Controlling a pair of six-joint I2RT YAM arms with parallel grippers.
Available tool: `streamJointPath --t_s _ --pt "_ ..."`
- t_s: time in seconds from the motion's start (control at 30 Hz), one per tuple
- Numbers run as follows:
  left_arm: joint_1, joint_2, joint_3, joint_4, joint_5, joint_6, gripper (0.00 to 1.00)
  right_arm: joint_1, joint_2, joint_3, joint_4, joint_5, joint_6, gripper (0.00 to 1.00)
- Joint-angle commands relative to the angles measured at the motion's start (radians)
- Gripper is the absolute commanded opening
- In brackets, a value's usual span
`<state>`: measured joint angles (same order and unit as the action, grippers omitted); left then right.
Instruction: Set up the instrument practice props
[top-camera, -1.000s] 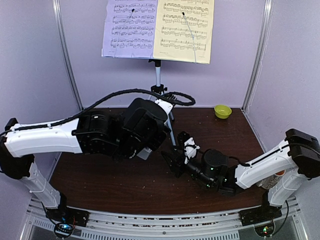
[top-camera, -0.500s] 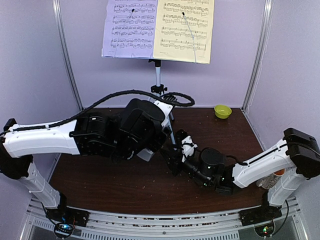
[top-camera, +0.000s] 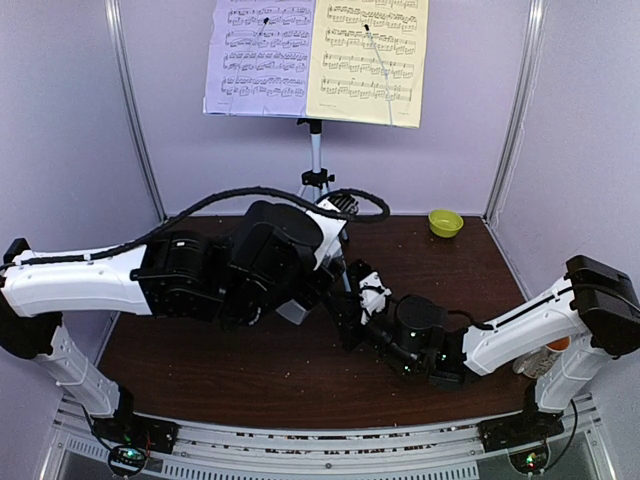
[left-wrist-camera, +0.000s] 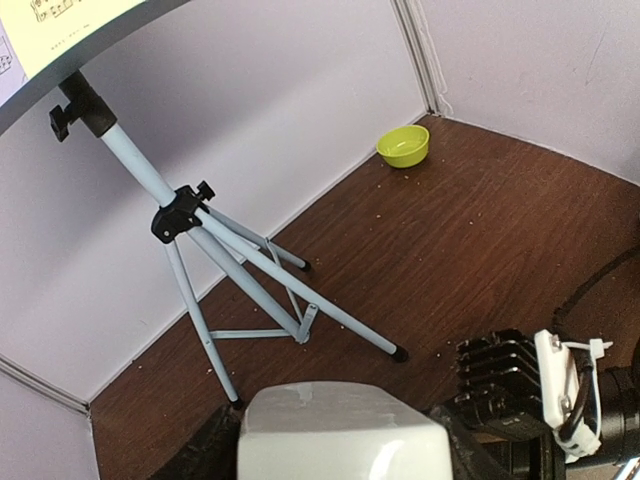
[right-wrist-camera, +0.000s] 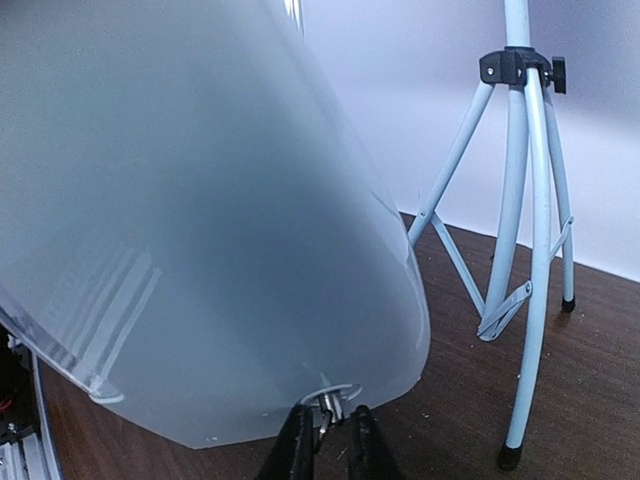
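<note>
The metronome (left-wrist-camera: 340, 435), light grey, is in front of the tripod (left-wrist-camera: 178, 212), on the near side of its feet. The left gripper (left-wrist-camera: 335, 452) is clamped on its sides and carries it. From the right wrist camera its pale body fills most of the view, and we cannot tell if it touches the table (top-camera: 300, 375).

At its lower edge sits a small metal pin (right-wrist-camera: 324, 402). The fingers of the right gripper (right-wrist-camera: 326, 445) stand close together on both sides of this pin, but we cannot tell if they press it.

Above the tripod, the lilac page (top-camera: 260, 55) and the yellow page (top-camera: 368, 60) lie side by side on the stand.

The table is dark brown wood with small pale crumbs on it. The tripod stands at its far edge, against pale lilac walls (top-camera: 70, 120) with white corner strips (top-camera: 135, 120).

To the right of the tripod, in the far corner, sits a green bowl (top-camera: 445, 222). A black cable (top-camera: 250, 192) from the left arm runs across just in front of the tripod. The bulky wrist of this arm covers the tripod's lower legs in the top view.
</note>
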<state>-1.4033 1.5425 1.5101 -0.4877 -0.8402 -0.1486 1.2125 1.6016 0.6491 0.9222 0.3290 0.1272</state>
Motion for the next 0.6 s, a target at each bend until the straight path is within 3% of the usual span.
streamJointPath --t_s 0.0,0.17,0.57 --pt "-0.014 -0.056 0.009 0.146 -0.002 0.050 0.00 0.005 -0.010 -0.008 0.008 0.043 0.000 0.11" --pt "-0.017 -0.060 0.001 0.160 0.014 0.060 0.00 0.005 -0.034 -0.029 0.027 0.047 -0.009 0.00" --pt "-0.016 -0.070 -0.079 0.243 0.010 0.085 0.00 -0.008 -0.144 -0.036 -0.029 -0.115 0.085 0.00"
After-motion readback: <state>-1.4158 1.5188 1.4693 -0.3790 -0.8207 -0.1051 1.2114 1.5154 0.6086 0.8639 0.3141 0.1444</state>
